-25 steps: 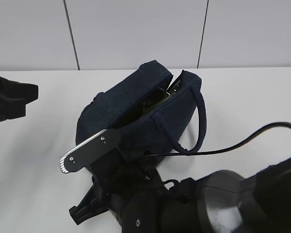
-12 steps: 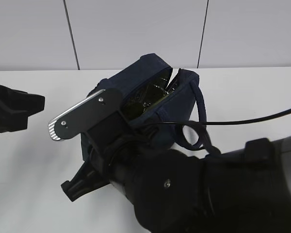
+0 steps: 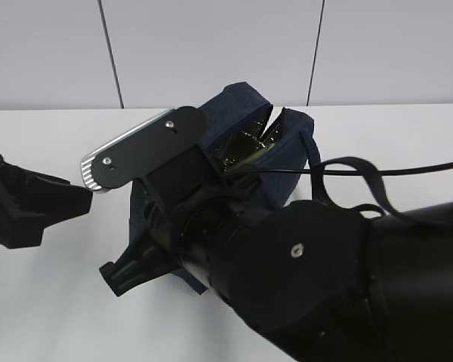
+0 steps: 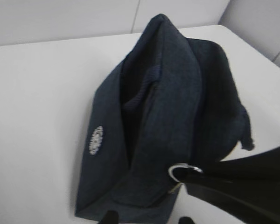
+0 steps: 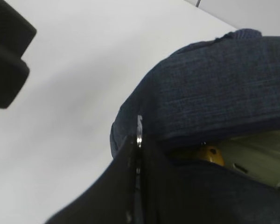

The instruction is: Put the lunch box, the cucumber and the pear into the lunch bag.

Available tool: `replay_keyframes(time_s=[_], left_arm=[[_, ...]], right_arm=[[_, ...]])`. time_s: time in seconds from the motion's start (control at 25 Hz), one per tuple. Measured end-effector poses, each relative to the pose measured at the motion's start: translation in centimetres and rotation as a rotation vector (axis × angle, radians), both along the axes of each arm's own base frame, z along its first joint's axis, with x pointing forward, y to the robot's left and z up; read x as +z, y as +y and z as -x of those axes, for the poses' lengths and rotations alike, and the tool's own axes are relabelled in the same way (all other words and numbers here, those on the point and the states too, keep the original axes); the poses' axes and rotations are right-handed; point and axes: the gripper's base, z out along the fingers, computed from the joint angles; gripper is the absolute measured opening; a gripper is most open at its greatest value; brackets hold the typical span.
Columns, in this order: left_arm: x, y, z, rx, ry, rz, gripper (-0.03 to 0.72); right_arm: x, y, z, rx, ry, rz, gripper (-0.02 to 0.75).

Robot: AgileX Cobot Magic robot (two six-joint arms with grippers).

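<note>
The right gripper [image 5: 139, 135], fingers pinched together on the metal ring pull [image 4: 178, 170], draws the zipper of the lunch bag [image 3: 287, 162] with the pear [image 5: 206, 154] inside, while the left gripper [image 3: 53, 204] moves in toward the bag, its fingers' state unclear.

the lunch bag [image 3: 279, 162] sits on the counter [image 3: 408, 143], near its middle, with a wall [image 3: 211, 45] behind it. the right arm [image 3: 302, 279] stands in front of the bag and hides its near side. the left arm [image 3: 23, 211] is off to the bag's left. inside the open bag, the pear [image 5: 206, 153] lies beside the lunch box [image 5: 256, 156].
</note>
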Motion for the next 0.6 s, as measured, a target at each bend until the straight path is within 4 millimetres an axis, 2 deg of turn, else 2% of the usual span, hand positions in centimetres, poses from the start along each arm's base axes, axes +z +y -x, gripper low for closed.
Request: replay_keyframes(time_s=[0.16,0.4,0.52,0.6], left_arm=[[-0.3,0.2,-0.3,-0.134,0.068,0.115,0.24],[-1.8,3.4,-2.8,-0.18,0.113,0.234,0.24],[-2.3,3.3,-3.9,-0.297,0.144,0.31,0.24],[-2.9,3.4,-4.8,-0.306,0.14,0.296,0.24]], right_arm=[[-0.1,0.0,0.1,-0.001,0.014,0.006,0.0],[-0.3,0.1,0.3,0.025,0.052,0.005,0.0],[-0.4,0.2,0.4,0.034,0.065,0.001,0.0],[-0.4,0.2,0.5,0.03,0.069,-0.001,0.0]])
